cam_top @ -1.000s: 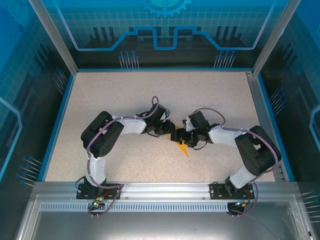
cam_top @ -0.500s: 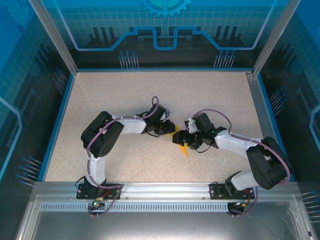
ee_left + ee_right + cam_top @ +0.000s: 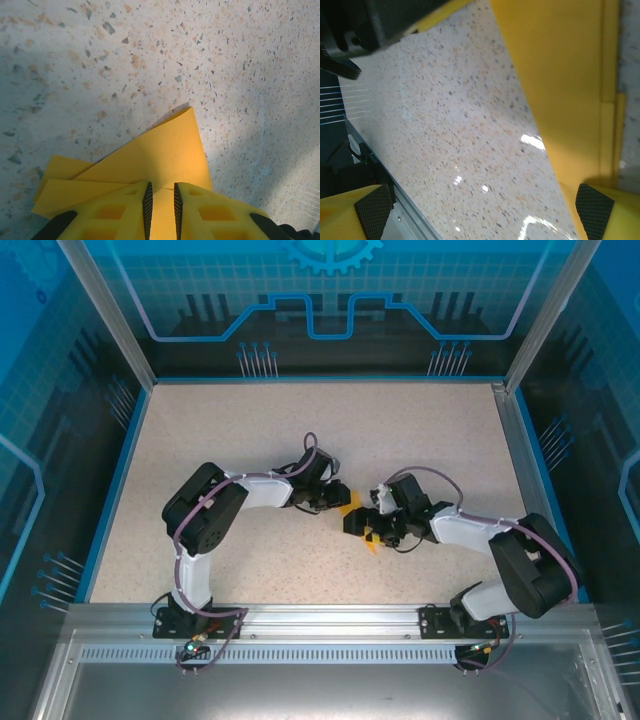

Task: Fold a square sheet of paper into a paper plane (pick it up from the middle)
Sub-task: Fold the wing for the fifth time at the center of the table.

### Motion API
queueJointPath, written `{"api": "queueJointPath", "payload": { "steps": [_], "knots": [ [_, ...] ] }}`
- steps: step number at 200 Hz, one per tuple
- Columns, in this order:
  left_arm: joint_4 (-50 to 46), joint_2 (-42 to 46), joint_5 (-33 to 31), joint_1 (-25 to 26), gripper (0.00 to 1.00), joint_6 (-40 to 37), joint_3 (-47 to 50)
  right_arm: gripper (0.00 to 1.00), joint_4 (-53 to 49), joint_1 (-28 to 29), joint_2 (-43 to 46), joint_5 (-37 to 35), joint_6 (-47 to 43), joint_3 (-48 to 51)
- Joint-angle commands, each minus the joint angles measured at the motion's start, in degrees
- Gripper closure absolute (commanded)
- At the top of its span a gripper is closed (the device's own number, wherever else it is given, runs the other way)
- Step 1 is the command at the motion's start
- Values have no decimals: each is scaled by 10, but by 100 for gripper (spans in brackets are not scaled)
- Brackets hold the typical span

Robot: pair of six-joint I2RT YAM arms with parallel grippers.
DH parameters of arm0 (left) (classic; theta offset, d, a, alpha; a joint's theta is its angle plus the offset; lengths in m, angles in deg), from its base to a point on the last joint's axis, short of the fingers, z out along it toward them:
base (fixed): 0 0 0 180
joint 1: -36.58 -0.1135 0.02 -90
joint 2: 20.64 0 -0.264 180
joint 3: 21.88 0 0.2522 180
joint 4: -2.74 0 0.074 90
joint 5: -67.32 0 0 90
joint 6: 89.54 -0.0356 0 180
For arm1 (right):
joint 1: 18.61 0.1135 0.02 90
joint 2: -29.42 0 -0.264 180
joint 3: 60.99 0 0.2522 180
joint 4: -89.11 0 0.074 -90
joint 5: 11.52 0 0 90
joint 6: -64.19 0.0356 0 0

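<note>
The square sheet of paper [image 3: 351,506] is orange-yellow and folded into overlapping layers, lying on the speckled table between the two grippers. In the left wrist view the folded paper [image 3: 165,150] spreads ahead of the fingers with a corner pointing away. My left gripper [image 3: 161,187] is part shut on it, the paper lying flat beneath the narrow gap between the black pads. From above, the left gripper [image 3: 338,502] sits at the paper's left edge. My right gripper [image 3: 482,207] is open wide over bare table, the paper [image 3: 560,75] lying under its right finger. It [image 3: 358,525] hovers at the paper's near side.
The speckled table [image 3: 300,430] has a blue rim and transparent walls around it. An aluminium rail [image 3: 320,620] runs along the near edge, and it shows in the right wrist view [image 3: 400,220] at lower left. The left gripper's dark body [image 3: 395,20] is at the top left there.
The right gripper has opened wider and shifted slightly nearer over the paper, with its forearm swinging lower. The left arm and its gripper have not moved.
</note>
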Motion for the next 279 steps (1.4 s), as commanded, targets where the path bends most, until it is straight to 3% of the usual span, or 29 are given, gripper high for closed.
{"api": "queueJointPath", "payload": {
  "steps": [1,51,102,147,216,279],
  "knots": [
    [-44,-29,-4,6,77,-7,8,0,-48,3,25,7,-2,17],
    [-44,-29,-1,6,77,-7,8,0,-43,11,30,31,-5,30],
    [-43,-28,-1,6,77,-7,9,1,-119,10,8,-16,-17,27],
    [-38,-24,3,6,77,-8,9,1,-171,11,58,-64,-14,4],
    [-19,-11,5,6,77,-5,34,0,-141,7,116,-5,11,-10],
    [-12,-8,5,6,77,0,42,1,-93,-48,197,85,56,-20]
  ]
}}
